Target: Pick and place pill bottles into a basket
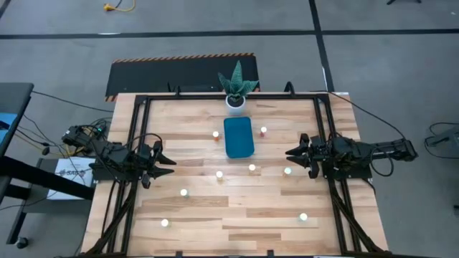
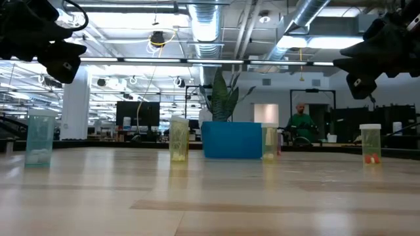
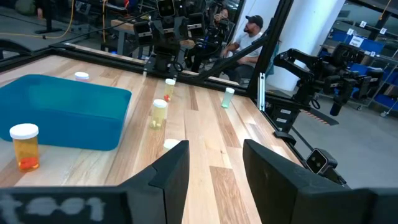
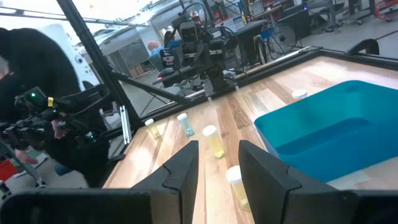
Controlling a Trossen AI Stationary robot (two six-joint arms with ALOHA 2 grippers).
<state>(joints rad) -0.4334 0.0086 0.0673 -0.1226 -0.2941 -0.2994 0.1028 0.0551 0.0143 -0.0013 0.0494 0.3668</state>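
High view is showing both arms waiting with fingers apart and nothing held, the left hand [image 1: 166, 163] by the left edge and the right hand [image 1: 292, 155] by the right edge, while the pill bottles [image 1: 219, 174] are standing scattered across the tabletop [image 1: 193, 218] around the basket [image 1: 239, 136] near the far edge. Being small, light and upright, they are likely to tip and roll if a finger is clipping a cap on approach, and two hands reaching toward the same middle bottles are risking a collision.

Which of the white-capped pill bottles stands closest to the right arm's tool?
The small white-capped pill bottle just inside the right tool, off its fingertips on the near-edge side. The other bottles stand farther off, toward the middle or the table's near edge.
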